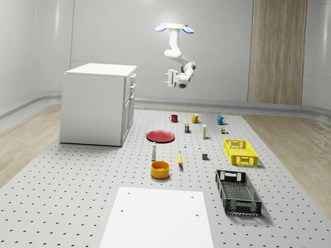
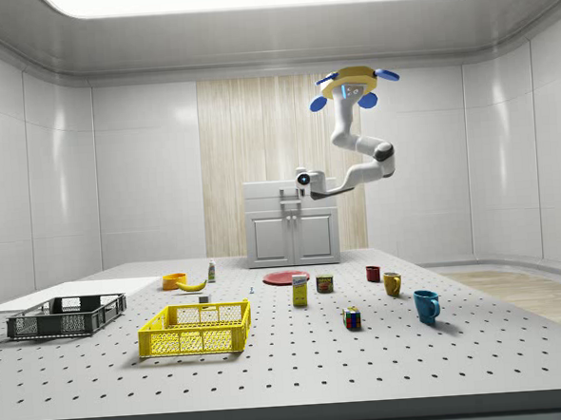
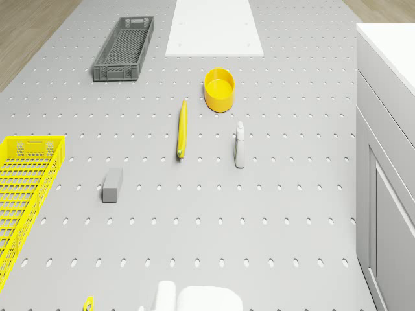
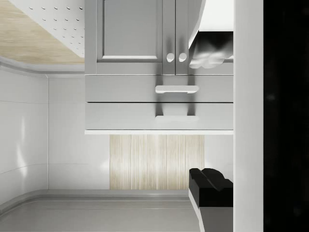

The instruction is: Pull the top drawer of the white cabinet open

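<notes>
Whole-scene view, left to right: white cabinet (image 1: 96, 106) stands on the pegboard table (image 1: 65, 196) at the left, its front facing the view's right. Top drawer (image 1: 133, 80) sits right under the cabinet top, front flush with the drawer below, so it's shut. Right of that front, gripper (image 1: 169, 78) hangs in the air at about drawer height, aimed at the cabinet, well apart from it, no contact. Arm (image 1: 174, 51) curls up from it to the drone (image 1: 175, 28), which hovers high over the table's far part, above the area of the red plate (image 1: 160, 136) and red mug (image 1: 173, 118). Further right: yellow basket (image 1: 241, 152) and black basket (image 1: 238, 192). Side view: gripper (image 2: 289, 198) lines up in front of the cabinet's (image 2: 293, 233) upper part, drone (image 2: 353, 80) above and to the right. Wrist view comes upside down: top drawer (image 4: 125, 117) with its handle (image 4: 176, 117) roughly centred ahead. The 2 fingers (image 4: 210, 186) are spread wide with nothing between them, so the gripper (image 4: 210, 116) is released.
</notes>
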Motion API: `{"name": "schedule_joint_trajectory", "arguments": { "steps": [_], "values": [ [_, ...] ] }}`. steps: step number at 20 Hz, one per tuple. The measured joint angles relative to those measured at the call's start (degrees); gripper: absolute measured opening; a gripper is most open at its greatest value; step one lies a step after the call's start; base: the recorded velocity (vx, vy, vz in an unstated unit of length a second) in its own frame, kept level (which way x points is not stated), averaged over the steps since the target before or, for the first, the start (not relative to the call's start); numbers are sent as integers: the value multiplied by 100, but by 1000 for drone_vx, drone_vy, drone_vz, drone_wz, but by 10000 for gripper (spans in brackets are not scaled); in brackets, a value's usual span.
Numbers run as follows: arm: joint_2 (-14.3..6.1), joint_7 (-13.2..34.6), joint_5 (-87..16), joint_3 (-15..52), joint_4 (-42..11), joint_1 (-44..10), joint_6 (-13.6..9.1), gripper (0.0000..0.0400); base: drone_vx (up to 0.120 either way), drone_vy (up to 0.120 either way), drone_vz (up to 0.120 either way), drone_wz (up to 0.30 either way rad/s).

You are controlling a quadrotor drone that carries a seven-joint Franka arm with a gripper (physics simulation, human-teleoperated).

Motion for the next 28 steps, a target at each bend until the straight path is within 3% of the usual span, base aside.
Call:
{"name": "schedule_joint_trajectory", "arguments": {
  "steps": [14,28],
  "values": [
    [368,-391,970,784,-266,417,896,305,0,0,0,0],
    [1045,-953,2143,1535,-193,841,1586,305,0,0,0,0]
  ]
}}
